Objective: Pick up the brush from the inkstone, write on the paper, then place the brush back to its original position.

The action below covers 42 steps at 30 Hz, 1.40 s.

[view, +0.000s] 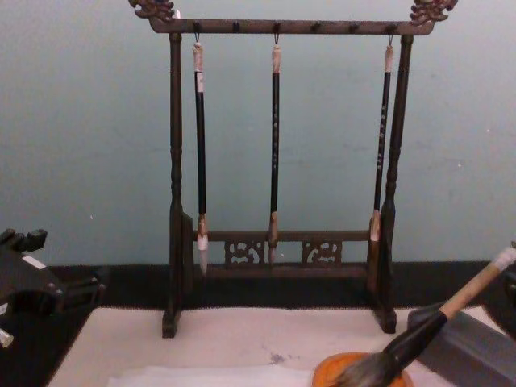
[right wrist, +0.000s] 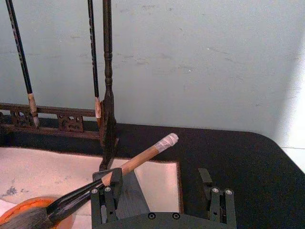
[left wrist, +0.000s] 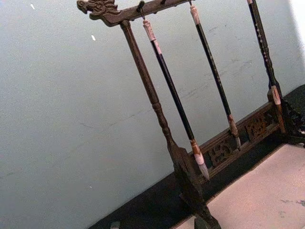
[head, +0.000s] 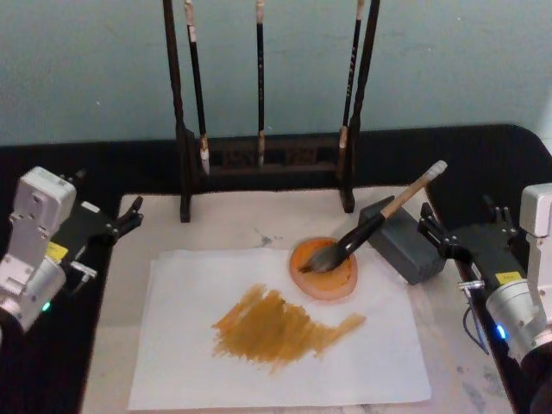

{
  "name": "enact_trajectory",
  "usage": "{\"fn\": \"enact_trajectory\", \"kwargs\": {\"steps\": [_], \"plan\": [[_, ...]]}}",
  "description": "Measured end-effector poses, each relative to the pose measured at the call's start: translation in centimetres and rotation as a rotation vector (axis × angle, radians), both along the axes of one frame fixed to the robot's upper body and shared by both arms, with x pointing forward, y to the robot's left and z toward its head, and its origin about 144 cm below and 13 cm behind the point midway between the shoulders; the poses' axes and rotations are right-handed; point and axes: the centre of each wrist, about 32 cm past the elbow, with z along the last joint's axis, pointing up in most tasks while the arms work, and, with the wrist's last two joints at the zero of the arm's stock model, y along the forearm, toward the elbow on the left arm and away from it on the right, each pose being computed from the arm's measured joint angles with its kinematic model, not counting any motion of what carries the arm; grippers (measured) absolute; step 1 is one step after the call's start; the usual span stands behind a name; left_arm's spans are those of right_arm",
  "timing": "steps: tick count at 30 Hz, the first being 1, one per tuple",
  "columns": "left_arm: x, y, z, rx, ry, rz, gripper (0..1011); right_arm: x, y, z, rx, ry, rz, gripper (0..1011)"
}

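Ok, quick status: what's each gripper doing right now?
Left gripper: open, empty, at the table's left edge.
Right gripper: open, holding nothing, beside the brush resting on the grey block.

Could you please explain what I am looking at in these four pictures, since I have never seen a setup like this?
This is a two-armed robot at a table. One picture comes from a camera on its head looking down, one from its chest looking across, and one from each wrist.

The left gripper sits at the table's left edge, holding nothing. The right gripper sits at the right edge, open, beside a grey block.

The brush leans with its handle on that block and its bristles in an orange dish. Nothing grips it.

In front lies the paper, already marked with an orange-brown smear. It lies on a cream mat. Behind stands a wooden rack with three thin brushes hanging from it.
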Motion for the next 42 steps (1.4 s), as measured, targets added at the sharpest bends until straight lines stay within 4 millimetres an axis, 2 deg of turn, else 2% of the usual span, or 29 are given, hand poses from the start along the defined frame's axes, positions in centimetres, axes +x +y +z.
{"fn": "enact_trajectory", "kwargs": {"steps": [42], "plan": [[0.00, 0.00, 0.00, 0.000, 0.000, 0.000, 1010, 0.02, 0.02, 0.06, -0.006, 0.001, 0.002, 1000]]}}
